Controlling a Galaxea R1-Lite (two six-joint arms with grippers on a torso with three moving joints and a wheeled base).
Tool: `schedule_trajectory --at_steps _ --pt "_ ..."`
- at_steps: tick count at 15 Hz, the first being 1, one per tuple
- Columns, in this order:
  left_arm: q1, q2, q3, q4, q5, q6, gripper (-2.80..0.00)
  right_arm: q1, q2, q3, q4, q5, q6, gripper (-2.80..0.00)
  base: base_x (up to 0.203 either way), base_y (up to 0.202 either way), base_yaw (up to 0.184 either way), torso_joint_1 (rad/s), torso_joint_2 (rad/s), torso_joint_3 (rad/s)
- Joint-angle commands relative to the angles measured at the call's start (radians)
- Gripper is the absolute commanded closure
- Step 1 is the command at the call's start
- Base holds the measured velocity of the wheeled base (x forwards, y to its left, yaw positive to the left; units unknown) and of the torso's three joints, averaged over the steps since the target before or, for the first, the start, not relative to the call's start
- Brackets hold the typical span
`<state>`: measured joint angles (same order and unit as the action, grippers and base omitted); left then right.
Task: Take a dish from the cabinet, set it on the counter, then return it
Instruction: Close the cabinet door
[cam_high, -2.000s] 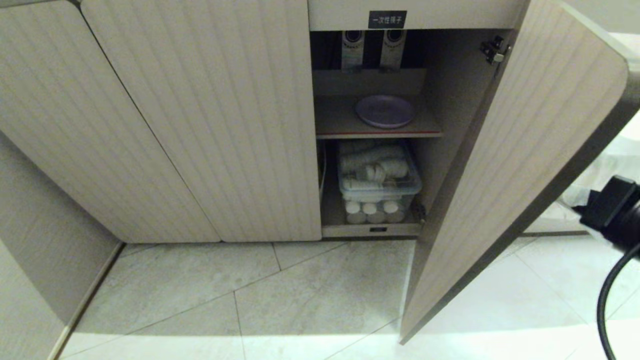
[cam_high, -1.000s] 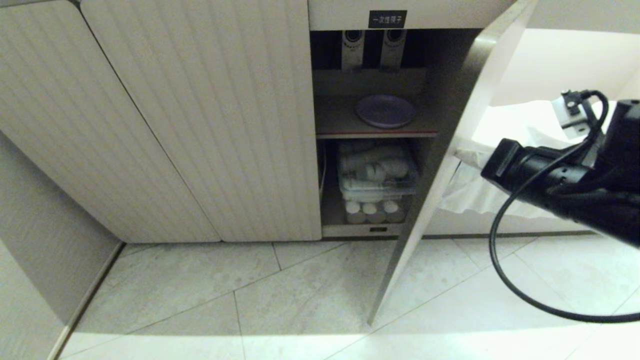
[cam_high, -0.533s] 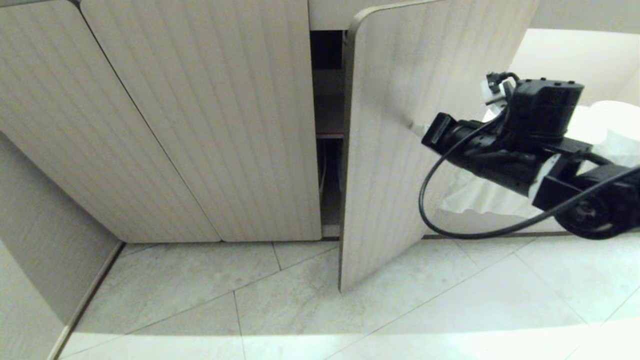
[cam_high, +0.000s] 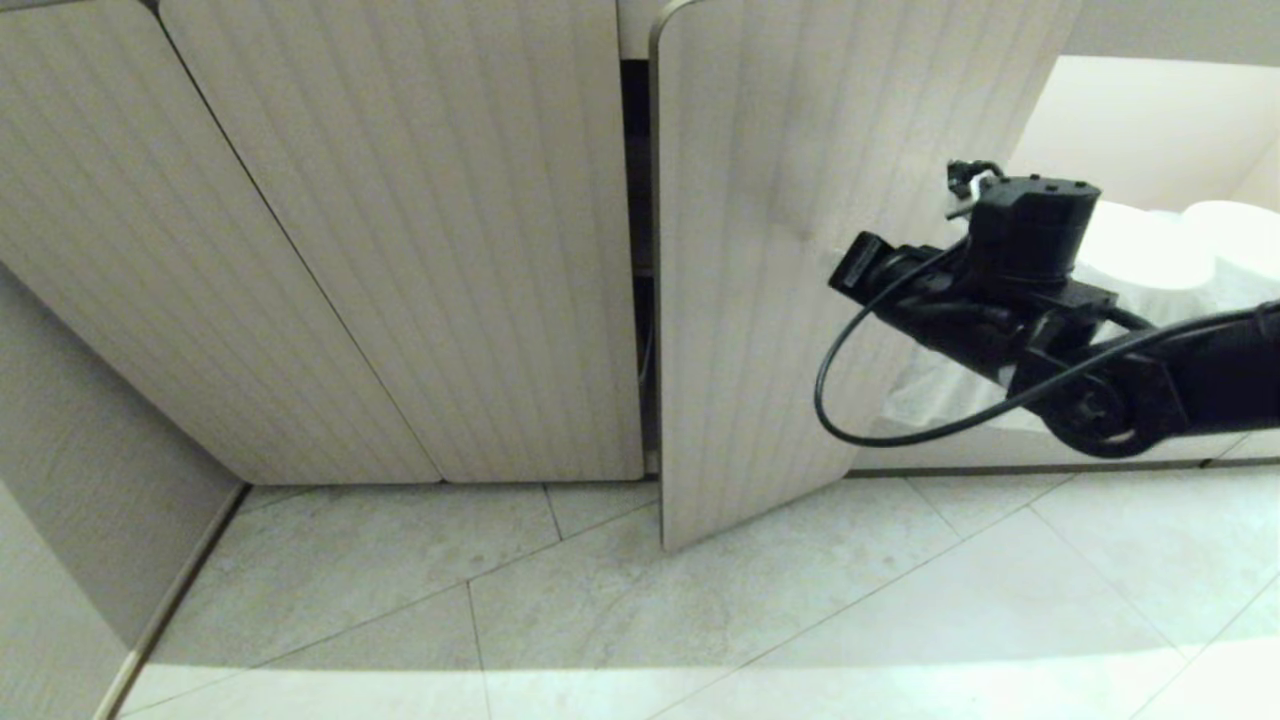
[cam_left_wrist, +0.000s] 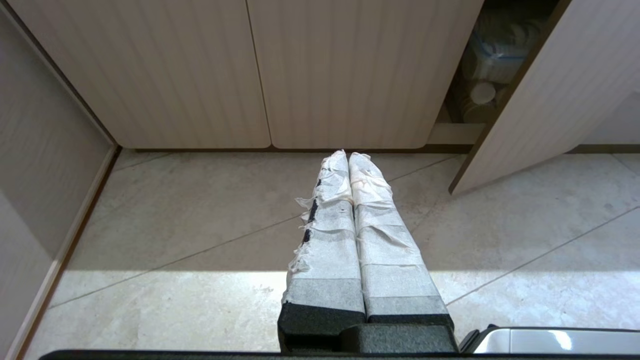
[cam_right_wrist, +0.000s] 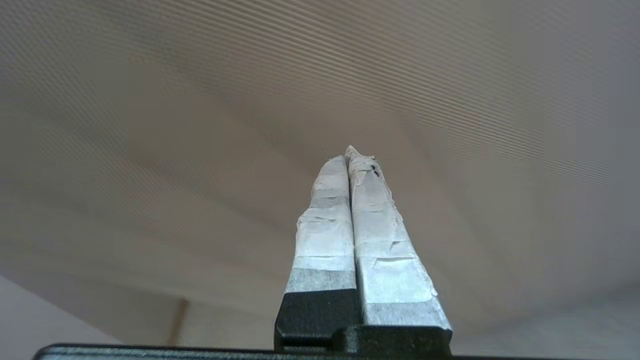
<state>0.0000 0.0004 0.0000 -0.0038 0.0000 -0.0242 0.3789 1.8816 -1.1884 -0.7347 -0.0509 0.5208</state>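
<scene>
Our right gripper (cam_right_wrist: 349, 156): taped fingers (cam_right_wrist: 325, 210) pressed together, arm stretched forward and level. Our left gripper (cam_left_wrist: 348, 157): fingers together, pointing downward.

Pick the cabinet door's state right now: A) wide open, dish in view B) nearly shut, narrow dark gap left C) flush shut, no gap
B: the door leaves a thin dark gap, with the shut right end effector at its ribbed face.

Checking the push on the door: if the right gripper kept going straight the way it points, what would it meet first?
The ribbed cabinet door: the shut right gripper points straight at its face, apparently at or almost touching it, though contact is hard to judge.
</scene>
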Motion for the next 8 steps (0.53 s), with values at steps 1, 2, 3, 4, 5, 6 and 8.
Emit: schedule_trajectory --at_steps 1,2,3,4,5,6,8 --pt "0.000 0.000 0.000 -0.001 0.000 0.000 0.00 -0.033 -0.140 0.120 -0.003 0.000 -0.027 0.00 0.000 0.000 0.000 0.000 0.00 0.000" --pt "0.000 0.000 0.000 -0.001 0.000 0.000 0.00 -0.043 -0.189 0.162 0.000 0.000 -0.042 0.00 0.000 0.000 0.000 0.000 0.00 0.000" --pt "0.000 0.000 0.000 -0.001 0.000 0.000 0.00 -0.051 -0.239 0.203 0.001 0.000 -0.061 0.00 0.000 0.000 0.000 0.000 0.00 0.000" --pt "0.000 0.000 0.000 -0.001 0.000 0.000 0.00 -0.057 -0.290 0.252 0.002 0.000 -0.088 0.00 0.000 0.000 0.000 0.000 0.00 0.000" --pt "0.000 0.000 0.000 -0.001 0.000 0.000 0.00 -0.061 -0.340 0.307 0.001 -0.001 -0.112 0.00 0.000 0.000 0.000 0.000 0.00 0.000" --pt "0.000 0.000 0.000 -0.001 0.000 0.000 0.00 -0.064 -0.387 0.362 -0.002 -0.003 -0.139 0.00 0.000 0.000 0.000 0.000 0.00 0.000" --pt "0.000 0.000 0.000 -0.001 0.000 0.000 0.00 -0.074 -0.475 0.475 -0.006 -0.031 -0.206 0.00 0.000 0.000 0.000 0.000 0.00 0.000"
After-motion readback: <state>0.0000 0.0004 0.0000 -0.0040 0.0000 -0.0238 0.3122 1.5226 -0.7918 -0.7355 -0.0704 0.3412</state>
